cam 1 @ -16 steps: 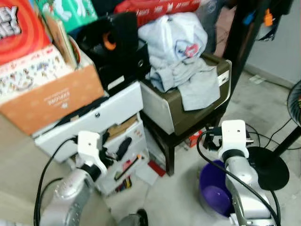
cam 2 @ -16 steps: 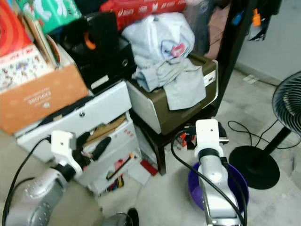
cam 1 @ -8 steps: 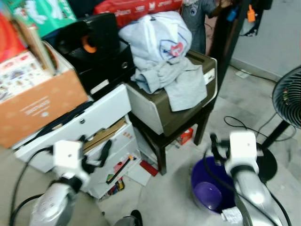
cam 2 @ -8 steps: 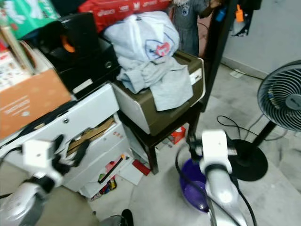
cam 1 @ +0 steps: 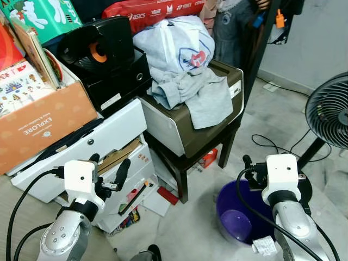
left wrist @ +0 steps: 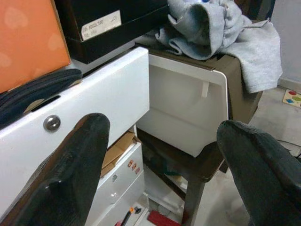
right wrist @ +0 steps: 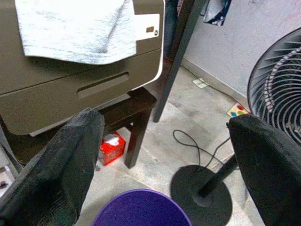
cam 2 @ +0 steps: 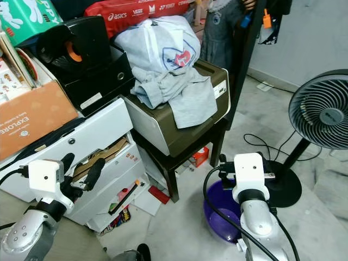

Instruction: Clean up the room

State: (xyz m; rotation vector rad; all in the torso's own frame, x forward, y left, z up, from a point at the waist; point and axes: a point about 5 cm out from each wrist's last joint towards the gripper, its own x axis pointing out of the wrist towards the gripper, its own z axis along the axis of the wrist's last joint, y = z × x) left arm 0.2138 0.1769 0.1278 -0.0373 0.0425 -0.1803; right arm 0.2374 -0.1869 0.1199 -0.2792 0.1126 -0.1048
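Observation:
A heap of grey clothes (cam 1: pixel 185 70) lies on top of a brown and white printer (cam 1: pixel 190 130), which rests on a dark stool. A purple bucket (cam 1: pixel 239 217) stands on the floor to the right of the stool. My left gripper (cam 1: pixel 110 163) is open and holds nothing. It hovers in front of the white drawer unit (left wrist: pixel 94 108). My right gripper (right wrist: pixel 164 117) is open too, with nothing between its fingers. It hangs well above the bucket and faces the stool.
A standing fan (cam 1: pixel 329 111) with a round black base and a loose cable stands at the right. An orange cardboard box (cam 1: pixel 38 125) and a black speaker (cam 1: pixel 100 46) sit on the drawers. A small red box (right wrist: pixel 112 143) lies under the stool, and papers and pens lie by the drawers.
The whole picture has shifted as the camera moved, and the fan and more floor have come in at the right. Both arms stay held out in front, with nothing taken hold of.

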